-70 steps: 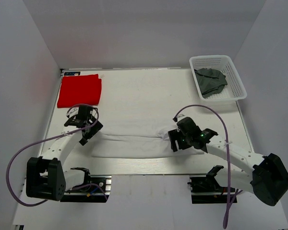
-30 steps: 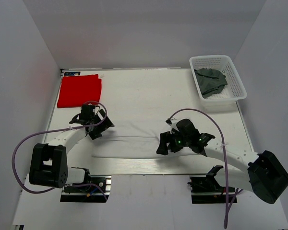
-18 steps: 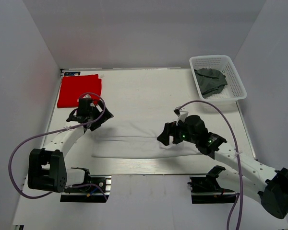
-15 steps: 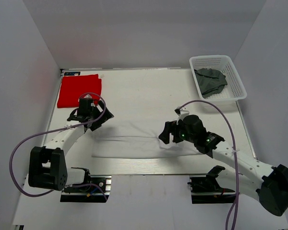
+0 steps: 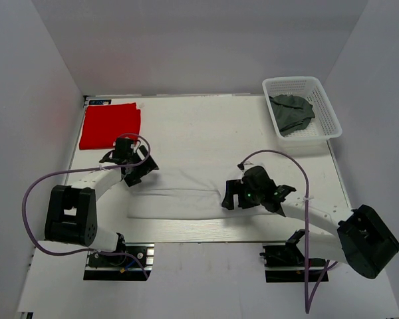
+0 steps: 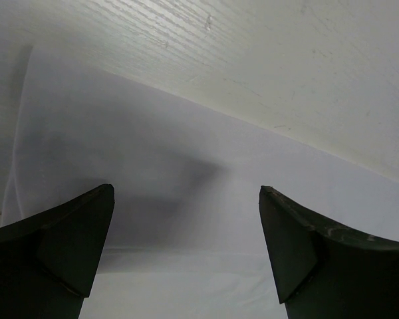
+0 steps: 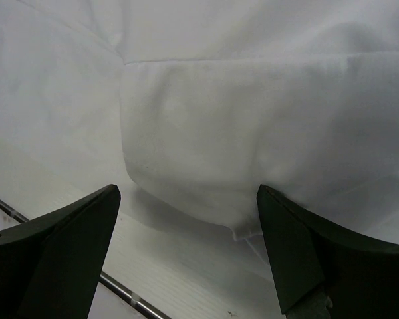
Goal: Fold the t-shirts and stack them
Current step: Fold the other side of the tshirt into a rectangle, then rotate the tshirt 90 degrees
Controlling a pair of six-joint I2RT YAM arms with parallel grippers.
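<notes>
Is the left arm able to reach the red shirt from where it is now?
Probably yes. The red shirt lies close beyond the open left pincer, with only bare table between them and nothing on top of it.

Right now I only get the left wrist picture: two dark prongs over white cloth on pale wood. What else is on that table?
Observer: A folded red t-shirt lies in the far left corner, beyond the left gripper.
Operator: Just those two shirts, then?
Observer: No, a dark grey-green t-shirt sits crumpled inside a white basket at the far right.
Operator: And the other arm?
Observer: The right gripper hangs open over the right end of the white t-shirt, which lies as a long strip between the two arms.
</notes>
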